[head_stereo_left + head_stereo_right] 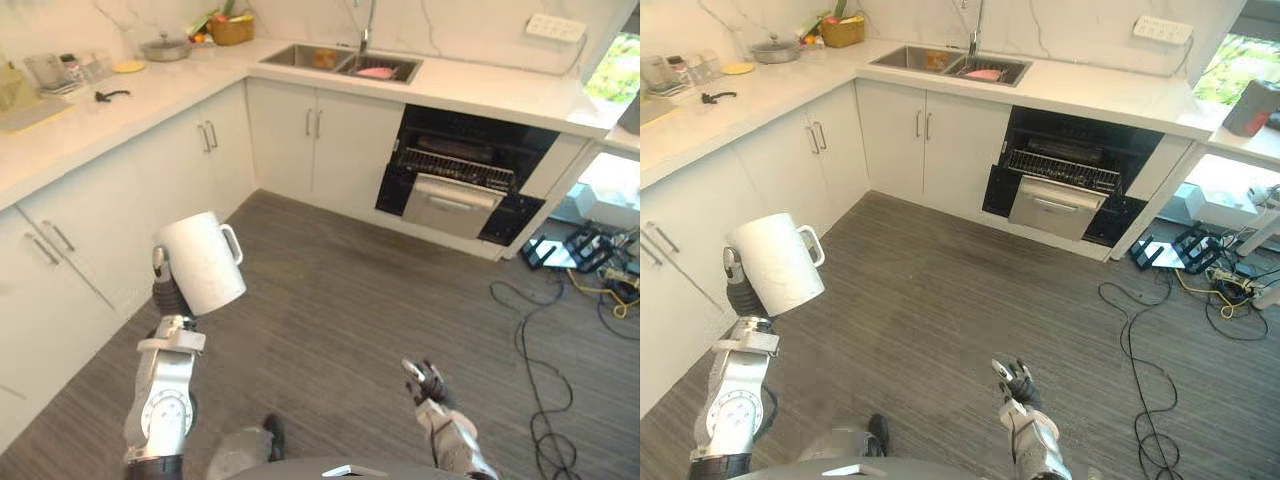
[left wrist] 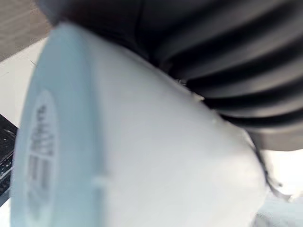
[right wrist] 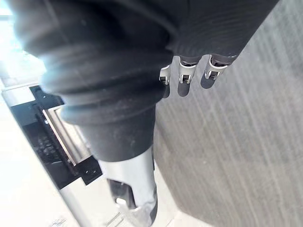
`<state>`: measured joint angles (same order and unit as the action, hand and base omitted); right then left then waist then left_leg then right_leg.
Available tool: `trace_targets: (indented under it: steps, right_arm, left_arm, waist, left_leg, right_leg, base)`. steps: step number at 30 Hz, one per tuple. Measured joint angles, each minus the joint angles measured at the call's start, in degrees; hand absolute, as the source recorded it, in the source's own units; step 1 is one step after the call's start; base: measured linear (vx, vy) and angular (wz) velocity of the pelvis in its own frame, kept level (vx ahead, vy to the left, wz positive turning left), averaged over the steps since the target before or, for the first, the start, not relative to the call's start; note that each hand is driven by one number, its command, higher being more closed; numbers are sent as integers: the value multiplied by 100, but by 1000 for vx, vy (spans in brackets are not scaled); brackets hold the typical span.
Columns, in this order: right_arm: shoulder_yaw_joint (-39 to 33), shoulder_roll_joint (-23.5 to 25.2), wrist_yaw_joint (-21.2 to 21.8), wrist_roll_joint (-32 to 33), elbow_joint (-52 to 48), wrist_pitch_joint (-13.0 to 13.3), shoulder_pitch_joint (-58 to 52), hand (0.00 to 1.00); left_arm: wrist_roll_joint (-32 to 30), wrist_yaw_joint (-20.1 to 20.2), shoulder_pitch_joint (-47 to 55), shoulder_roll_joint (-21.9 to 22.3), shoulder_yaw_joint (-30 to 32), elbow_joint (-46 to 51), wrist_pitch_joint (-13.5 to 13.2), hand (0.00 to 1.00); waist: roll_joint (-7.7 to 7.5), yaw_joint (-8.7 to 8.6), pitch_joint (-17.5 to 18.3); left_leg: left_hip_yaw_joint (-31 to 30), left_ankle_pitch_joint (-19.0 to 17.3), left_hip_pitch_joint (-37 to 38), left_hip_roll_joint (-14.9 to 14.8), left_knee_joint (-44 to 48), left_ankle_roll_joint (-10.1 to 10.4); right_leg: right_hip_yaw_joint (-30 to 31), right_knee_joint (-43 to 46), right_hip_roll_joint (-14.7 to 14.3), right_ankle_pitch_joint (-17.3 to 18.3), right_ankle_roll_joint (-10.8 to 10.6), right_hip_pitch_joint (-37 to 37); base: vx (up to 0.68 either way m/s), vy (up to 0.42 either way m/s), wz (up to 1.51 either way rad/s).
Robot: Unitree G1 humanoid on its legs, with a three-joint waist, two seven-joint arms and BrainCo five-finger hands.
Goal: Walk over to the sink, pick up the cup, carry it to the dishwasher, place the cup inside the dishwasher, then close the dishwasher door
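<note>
Left hand (image 1: pixel 168 293) apparently grips cup (image 1: pixel 203 262) (handle rightward).

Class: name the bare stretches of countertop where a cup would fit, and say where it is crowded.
Bare: counter right of the sink, above the dishwasher; also in front of the basket. Crowded: the far corner with pot, basket and plate.

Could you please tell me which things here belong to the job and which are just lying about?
Job: cup, held in the left hand; open dishwasher; sink.
Lying about: pot; basket; yellow plate; socket strip.
</note>
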<state>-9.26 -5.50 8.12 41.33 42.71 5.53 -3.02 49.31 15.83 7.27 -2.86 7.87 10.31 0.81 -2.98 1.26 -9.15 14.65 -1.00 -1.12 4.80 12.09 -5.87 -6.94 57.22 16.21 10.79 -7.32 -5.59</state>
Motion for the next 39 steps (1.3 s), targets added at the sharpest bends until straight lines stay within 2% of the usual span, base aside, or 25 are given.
trace_targets:
  steps: [2,5,7,9,12,13,14,15,16,17,18,19,21,23,25,27,28,29,30,31,33,35,36,37,39]
  right_arm:
    - [149,95,8,-2,-262,-6,-34,0]
    - [235,403,-4,-1,-1254,42,-283,0]
    - [236,582,-6,-2,-2121,38,-573,0]
    - [269,655,25,-3,-2490,46,-754,0]
    - [467,614,188,246,-2655,29,-985,0]
    - [500,534,205,474,-2856,-53,-1093,0]
    - [608,408,191,571,-3068,-111,-1121,0]
    - [627,408,179,574,-3139,-103,-1092,0]
    - [621,379,35,559,-3207,-114,-1103,0]
    - [598,338,-121,558,-3327,-150,-1081,0]
    - [593,319,-144,555,-3329,-180,-1096,0]
    - [576,326,-155,538,-3317,-196,-1112,0]
    - [504,327,-156,363,-3204,-187,-1147,0]
    - [396,310,-154,324,-3141,-63,-1109,0]
    - [315,271,-279,302,-3060,139,-904,0]
    - [253,272,-385,274,-3110,401,-859,0]
    - [135,256,-495,256,-3122,576,-818,0]
    - [51,249,-569,218,-3123,659,-807,0]
    - [-57,245,-662,203,-3157,775,-817,0]
    - [-142,266,-760,199,-3145,866,-773,0]
    - [-255,197,-890,157,-3277,966,-717,0]
    - [-444,233,-1015,165,-3376,977,-602,0]
    - [-563,333,-1022,159,-3527,973,-541,0]
    - [-596,376,-1002,135,-3581,963,-502,0]
    - [-599,497,-999,-49,-3778,934,-566,0]
  left_arm:
    - [-8,-2,2,-18,-125,-6,0,100]
    - [-133,-24,-51,-57,-389,-6,-117,100]
    - [-243,-39,-87,-75,-469,18,-121,100]
    - [-313,-27,-56,-159,-466,25,-141,100]
    - [-359,-1,293,-260,-514,102,-130,100]
    - [-322,57,469,-227,-582,244,-137,100]
    - [-186,128,622,-74,-667,294,-152,100]
    - [-156,131,618,-32,-702,297,-153,100]
    - [-142,88,616,47,-866,283,-156,100]
    - [-144,78,605,201,-996,285,-181,100]
    - [-144,76,608,258,-1041,284,-200,100]
    - [-144,61,570,311,-1073,284,-208,100]
    - [-143,24,492,276,-1046,282,-215,100]
    - [-166,-73,459,261,-990,257,-251,100]
    - [-248,-145,424,263,-912,263,-276,100]
    - [-453,-150,479,307,-840,403,-274,100]
    - [-527,-132,554,317,-784,679,-277,100]
    - [-612,-111,550,294,-743,770,-331,100]
    - [-751,-36,531,266,-652,829,-431,100]
    - [-898,-16,506,202,-596,799,-527,100]
    - [-1096,-16,454,132,-525,783,-621,100]
    - [-1255,-75,304,27,-519,826,-662,100]
    - [-1364,-89,149,-65,-537,838,-670,100]
    - [-1394,-124,98,-99,-582,916,-670,100]
    - [-1573,-156,58,-55,-674,1018,-676,100]
  waist:
    - [166,-101,-105]
    - [294,-333,-172]
    - [269,-467,-193]
    - [11,-424,-232]
    - [-68,-475,-228]
    - [75,-455,-93]
    - [369,-481,55]
    - [329,-527,108]
    - [426,-585,88]
    - [666,-542,45]
    - [740,-523,55]
    - [790,-482,18]
    - [730,-453,-51]
    - [702,-336,-44]
    - [611,-267,-74]
    - [590,-312,-25]
    - [704,-296,-38]
    - [716,-251,-51]
    - [778,-232,-16]
    - [771,-243,23]
    - [470,-310,96]
    - [151,-302,77]
    - [-18,-337,-5]
    - [-52,-390,-66]
    - [118,-493,-157]
  left_leg:
    - [-112,-210,587,31,-187,-44]
    - [-429,-390,1056,15,-529,-86]
    - [-671,-608,1137,-69,-544,-11]
    - [-670,-798,1314,72,-559,47]
    - [-707,-1535,1986,20,-367,151]
    - [-669,-1905,2177,-147,-281,205]
    - [-609,-2115,2284,-427,-86,182]
    - [-585,-2173,2153,-471,475,191]
    - [-473,-2027,1561,-773,2034,300]
    - [-420,-1170,907,-1208,3515,515]
    - [-365,-445,633,-1434,4125,598]
    - [-312,-200,152,-1837,5198,622]
    - [-300,-478,-445,-2059,5921,509]
    - [-188,-829,-899,-2055,5384,545]
    - [-93,-1050,-1161,-1708,2933,774]
    - [-410,-513,-1184,-1317,324,1141]
    - [-648,-357,-1323,-1360,-351,1414]
    - [-698,-346,-1388,-1390,-395,1432]
    - [-719,-378,-1351,-1438,-433,1414]
    - [-820,201,-1342,-1378,-102,1351]
    - [-787,212,-1347,-965,702,1134]
    - [-455,10,-930,-576,676,691]
    - [-226,-207,-592,-374,694,488]
    - [-31,-502,-194,-306,672,337]
    - [129,-831,329,-494,644,246]
  right_leg:
    - [-180,811,73,38,212,532]
    - [-329,5,-322,321,401,1544]
    - [-389,-2870,-806,-182,300,1991]
    - [-536,-4582,-791,-881,2,2118]
    - [-748,-4418,-776,-910,474,2051]
    - [-743,-4138,-923,-1032,830,2038]
    - [-802,-3802,-1175,-1063,944,2089]
    - [-846,-3664,-1215,-1112,980,2072]
    - [-939,-3584,-1300,-1126,1158,1932]
    - [-920,-3713,-1554,-894,1209,1602]
    - [-844,-3808,-1672,-797,1229,1425]
    - [-754,-4047,-1870,-658,1291,984]
    - [-560,-4393,-1971,-458,1317,260]
    - [-248,-4684,-1937,-397,1247,-228]
    - [198,-4906,-1733,-269,1188,-670]
    - [406,-4979,-1572,-138,1107,-819]
    - [629,-5016,-1618,-5,1051,-941]
    - [715,-5006,-1602,147,958,-1053]
    - [918,-4943,-1562,533,785,-1311]
    - [1035,-4763,-1427,871,773,-1456]
    - [1102,-3838,-963,1115,854,-1296]
    - [1043,-2253,-395,898,625,-663]
    - [859,-1210,40,282,263,-281]
    - [688,-428,367,-515,390,78]
    - [347,333,298,-7,527,561]
  base:
    - [453,124,19]
    - [404,17,51]
    - [438,-83,58]
    - [493,-138,17]
    - [637,-221,-1]
    - [734,-232,-10]
    - [739,-233,-1]
    - [705,-283,10]
    - [666,-280,3]
    - [655,-275,-15]
    - [719,-194,-37]
    - [743,-171,-47]
    - [787,-166,-59]
    - [657,-112,-89]
    - [648,14,-100]
    - [687,129,-71]
    - [616,202,-81]
    - [625,272,-96]
    - [513,260,-84]
    - [629,351,-88]
    - [675,366,-82]
    - [591,301,-74]
    - [620,301,-75]
    - [594,278,-90]
    - [441,176,-70]
